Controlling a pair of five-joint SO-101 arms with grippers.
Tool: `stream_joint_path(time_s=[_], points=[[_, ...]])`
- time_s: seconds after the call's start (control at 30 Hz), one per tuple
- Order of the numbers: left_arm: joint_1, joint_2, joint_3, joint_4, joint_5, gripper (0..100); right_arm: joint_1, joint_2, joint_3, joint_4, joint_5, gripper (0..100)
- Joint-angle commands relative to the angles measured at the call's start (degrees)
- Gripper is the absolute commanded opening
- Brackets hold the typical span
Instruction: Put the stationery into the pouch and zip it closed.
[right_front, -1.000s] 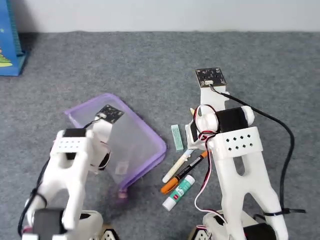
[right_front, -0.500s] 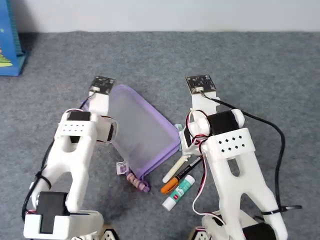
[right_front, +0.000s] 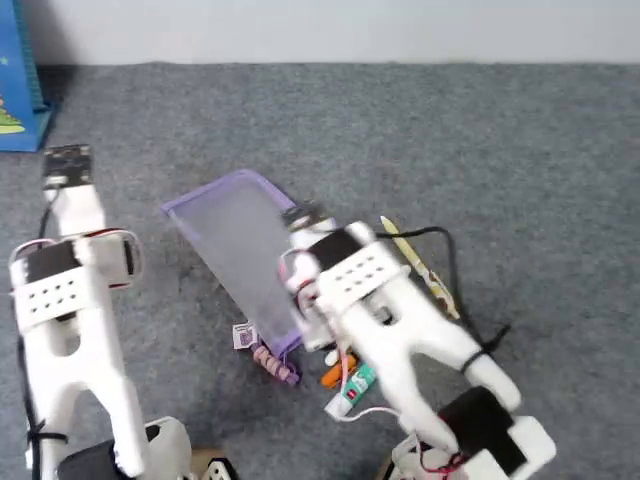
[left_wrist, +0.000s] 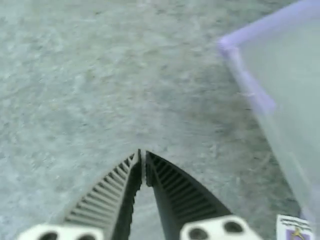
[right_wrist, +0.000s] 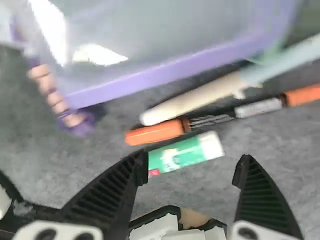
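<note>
One closed left claw (left_wrist: 141, 167) near pouch (left_wrist: 280, 75); right claw (right_wrist: 194, 161) wide above glue stick (right_wrist: 186, 153).

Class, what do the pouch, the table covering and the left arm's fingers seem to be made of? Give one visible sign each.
Pouch: probably soft translucent plastic with purple edging; the grey beneath shows through it.
Table covering: likely felt or short carpet, matt and fuzzy.
Fingers: apparently hard black plastic, matt, with moulded ridges.

The right arm (right_front: 385, 305) covers most of the orange marker (right_front: 332, 376) and one pouch (right_front: 235, 250) edge.
</note>
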Motion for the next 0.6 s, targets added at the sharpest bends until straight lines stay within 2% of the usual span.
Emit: stream_joint_path(time_s=[0.0,0.2,0.37,0.57], points=[[-2.11,-2.81,-2.33,0.26,-1.14,2,-5.32,-0.31,-2.29,-1.19,-0.62,29.2],[-2.29,-2.99,-0.31,0.00,-2.02,2,-11.82,0.31,-2.29,-4.97,-0.79,29.2],[-3.08,-2.99,-0.31,0.00,-2.02,2,-12.70,0.48,-2.29,-9.10,-4.75,29.2],[-3.08,-2.81,-0.22,0.00,-2.02,2,-14.37,6.90,-2.46,-10.24,-5.19,29.2]])
